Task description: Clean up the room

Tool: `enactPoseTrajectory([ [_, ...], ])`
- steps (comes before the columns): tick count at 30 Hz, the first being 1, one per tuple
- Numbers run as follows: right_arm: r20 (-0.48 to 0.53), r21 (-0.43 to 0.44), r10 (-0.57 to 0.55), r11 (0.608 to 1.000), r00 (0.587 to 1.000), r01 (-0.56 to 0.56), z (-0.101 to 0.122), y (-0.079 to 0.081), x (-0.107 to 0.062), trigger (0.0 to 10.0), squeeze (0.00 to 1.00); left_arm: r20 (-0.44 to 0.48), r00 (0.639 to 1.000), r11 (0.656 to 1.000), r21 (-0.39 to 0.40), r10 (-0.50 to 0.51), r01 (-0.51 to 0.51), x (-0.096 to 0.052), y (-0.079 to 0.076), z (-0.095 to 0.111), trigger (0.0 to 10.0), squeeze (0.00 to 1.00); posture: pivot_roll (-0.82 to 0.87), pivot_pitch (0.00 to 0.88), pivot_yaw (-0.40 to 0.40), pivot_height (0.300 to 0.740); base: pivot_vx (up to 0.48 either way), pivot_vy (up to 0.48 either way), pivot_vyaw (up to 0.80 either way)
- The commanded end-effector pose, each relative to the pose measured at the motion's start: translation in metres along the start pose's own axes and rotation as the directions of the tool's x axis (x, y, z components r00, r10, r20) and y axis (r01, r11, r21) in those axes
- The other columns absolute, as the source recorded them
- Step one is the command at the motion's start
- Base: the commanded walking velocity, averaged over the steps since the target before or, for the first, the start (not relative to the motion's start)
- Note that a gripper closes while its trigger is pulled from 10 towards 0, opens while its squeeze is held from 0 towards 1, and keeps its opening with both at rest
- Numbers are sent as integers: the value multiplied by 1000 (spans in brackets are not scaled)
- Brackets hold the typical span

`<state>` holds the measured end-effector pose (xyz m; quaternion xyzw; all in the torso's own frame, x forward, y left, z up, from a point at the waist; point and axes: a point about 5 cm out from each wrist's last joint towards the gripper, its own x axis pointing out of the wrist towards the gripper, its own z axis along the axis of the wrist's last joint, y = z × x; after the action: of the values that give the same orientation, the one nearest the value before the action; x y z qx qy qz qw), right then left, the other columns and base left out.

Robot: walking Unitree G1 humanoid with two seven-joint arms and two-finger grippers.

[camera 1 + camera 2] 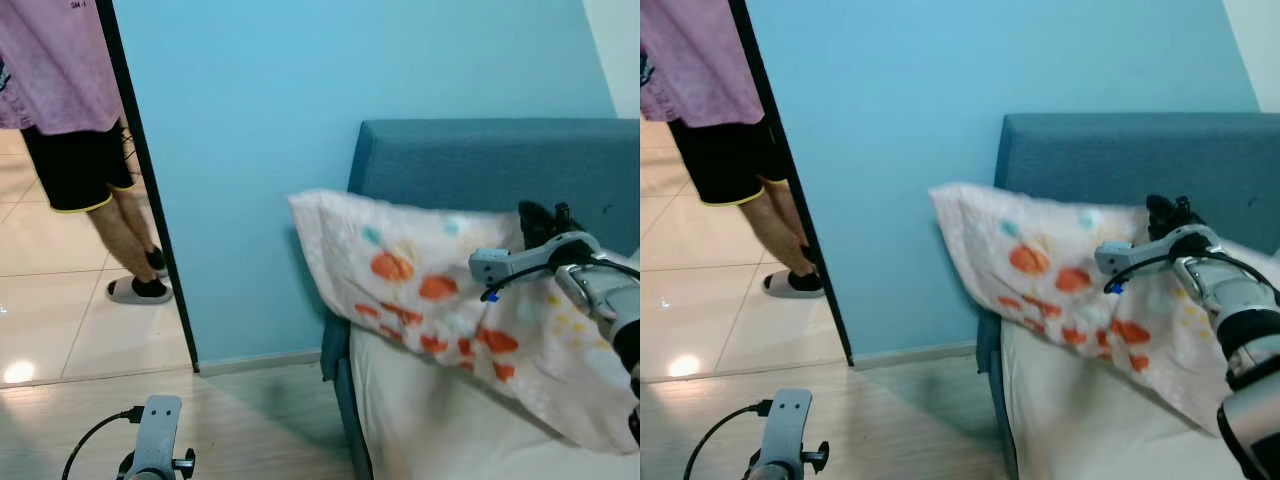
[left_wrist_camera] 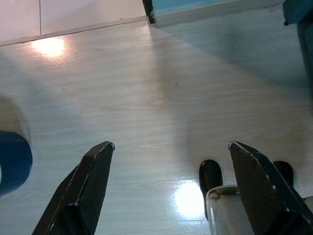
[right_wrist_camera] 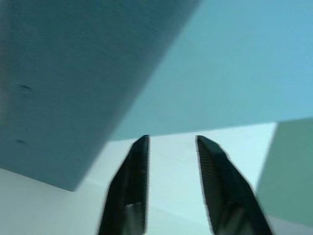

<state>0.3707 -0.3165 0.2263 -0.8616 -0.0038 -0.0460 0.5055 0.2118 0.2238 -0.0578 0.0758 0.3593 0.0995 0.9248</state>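
- Lowest in the head views, the left gripper (image 2: pixel 168 161) hangs idle over the pale wood floor (image 2: pixel 146 88); its two black fingers stand well apart with nothing between them.
- One right gripper (image 1: pixel 540 222) is raised above the bed, in front of the teal headboard (image 1: pixel 480 160). In the right wrist view its two fingers (image 3: pixel 129 186) are parted by a narrow gap and hold nothing, pointing up past the headboard toward the blue wall (image 1: pixel 300 100).
- One pillow (image 1: pixel 430 290), white with orange and teal spots, leans tilted against the headboard with its lower edge on the mattress (image 1: pixel 430 420). This propped position suggests it is not yet settled at the head of the bed, where it belongs.
- The right gripper is just above the pillow's upper edge; contact cannot be confirmed.
- One person (image 1: pixel 70 100) stands in the doorway on the tiled floor, well apart from the bed, likely keeping clear of the working area.
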Motion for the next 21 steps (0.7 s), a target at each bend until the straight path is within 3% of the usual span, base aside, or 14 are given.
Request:
enactPoseTrajectory([
  [1, -22, -35, -55, 998, 998, 54, -8, -10, 3, 10000, 1000, 4, 1000, 1000, -2, 16, -16, 0, 9, -1, 10000, 0, 46, 84, -79, 740, 0, 0, 0],
  [4, 30, 7, -52, 999, 998, 52, 9, -3, 4, 10000, 1000, 8, 1000, 1000, -1, 15, -15, 0, 8, 1, 10000, 0, 41, 81, -72, 740, 0, 0, 0],
  [6, 114, 62, 15, 998, 993, -23, 36, 21, -3, 10000, 1000, 4, 1000, 1000, 6, 1, -1, 0, 4, 0, 10000, 0, 39, 76, -63, 740, 0, 0, 0],
  [10, 157, 122, 95, 986, 983, -114, 55, 47, -15, 10000, 1000, 1, 1000, 1000, 7, -17, 17, 0, 1, 0, 10000, 0, 36, 65, -50, 740, 0, 0, 0],
  [11, 157, 122, 95, 986, 983, -114, 55, 47, -15, 10000, 1000, 1, 1000, 1000, 7, -17, 17, 0, 1, 0, 10000, 0, 36, 65, -50, 740, 0, 0, 0],
  [12, 155, 159, 129, 975, 979, -154, 61, 58, -21, 10000, 1000, 2, 1000, 1000, 6, -23, 23, 0, 0, 1, 10000, 0, 35, 63, -48, 740, 0, 0, 0],
  [13, 139, 210, 172, 957, 975, -198, 66, 71, -29, 10000, 863, 7, 999, 1000, 4, -31, 31, 1, 0, 4, 10000, 0, 32, 55, -44, 740, 0, 0, 0],
  [14, 139, 210, 172, 957, 975, -198, 66, 71, -29, 10000, 863, 7, 999, 1000, 4, -31, 31, 1, 0, 4, 10000, 0, 32, 55, -44, 740, 0, 0, 0],
  [15, 131, 225, 181, 952, 975, -207, 67, 75, -31, 10000, 643, 9, 999, 999, 2, -33, 33, 2, 0, 5, 10000, 0, 32, 55, -44, 740, 0, 0, 0],
  [16, 131, 225, 181, 952, 975, -207, 67, 75, -31, 10000, 643, 9, 999, 999, 2, -33, 33, 2, 0, 5, 10000, 0, 32, 55, -44, 740, 0, 0, 0],
  [17, 133, 252, 217, 936, 967, -245, 72, 82, -35, 10000, 376, 14, 999, 999, -1, -36, 36, 2, 1, 7, 10000, 0, 29, 46, -43, 740, 0, 0, 0],
  [19, 133, 252, 217, 936, 967, -245, 72, 82, -35, 10000, 376, 14, 999, 999, -1, -36, 36, 2, 1, 7, 10000, 0, 29, 46, -43, 740, 0, 0, 0],
  [20, 144, 292, 280, 904, 949, -311, 79, 93, -42, 10000, 0, 18, 999, 999, -5, -36, 36, 3, 1, 10, 10000, 0, 24, 43, -41, 740, 0, 0, 0],
  [21, 144, 292, 280, 904, 949, -311, 79, 93, -42, 10000, 0, 18, 999, 999, -5, -36, 36, 3, 1, 10, 10000, 0, 24, 43, -41, 740, 0, 0, 0],
])
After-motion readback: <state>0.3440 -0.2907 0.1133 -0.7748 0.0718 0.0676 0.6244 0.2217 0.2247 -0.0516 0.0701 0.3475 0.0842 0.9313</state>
